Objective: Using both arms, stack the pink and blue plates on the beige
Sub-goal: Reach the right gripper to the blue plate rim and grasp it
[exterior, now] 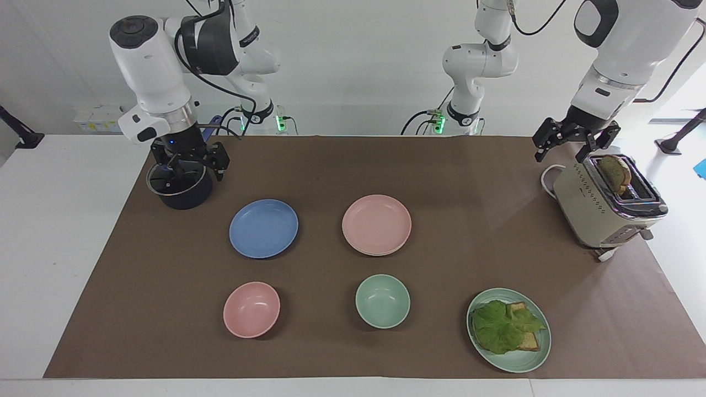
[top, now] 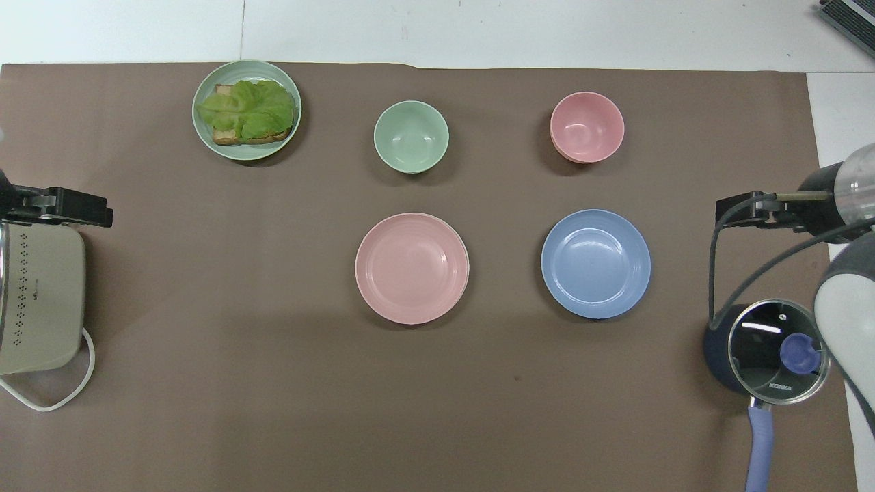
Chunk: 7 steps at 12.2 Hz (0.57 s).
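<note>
Facing the robots shows toast in the toaster.

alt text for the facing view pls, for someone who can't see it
A brown mat holds a blue plate and a pink plate side by side. The right gripper hangs open over a lidded pot; the left gripper waits open by a toaster.

Two plates are sitting mid-table; bowls lying at six o'clock, pot at ten, toaster at three.
</note>
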### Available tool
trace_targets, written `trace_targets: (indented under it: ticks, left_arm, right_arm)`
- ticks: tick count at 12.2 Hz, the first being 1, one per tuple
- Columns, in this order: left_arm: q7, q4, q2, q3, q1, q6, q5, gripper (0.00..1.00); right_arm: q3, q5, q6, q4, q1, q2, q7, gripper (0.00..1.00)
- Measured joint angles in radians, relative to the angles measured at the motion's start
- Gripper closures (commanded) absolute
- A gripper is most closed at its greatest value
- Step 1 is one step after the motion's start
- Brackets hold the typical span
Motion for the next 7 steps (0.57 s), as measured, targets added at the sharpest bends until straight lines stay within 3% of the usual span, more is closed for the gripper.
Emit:
trace_targets:
  ticks: [7]
  left_arm:
    - [0.000, 0.000, 0.000, 0.000, 0.000, 0.000, 0.000, 0.00]
  right_arm:
    - [0.000, 0.000, 0.333, -0.186, -0.002, 0.145, 0.000, 0.00]
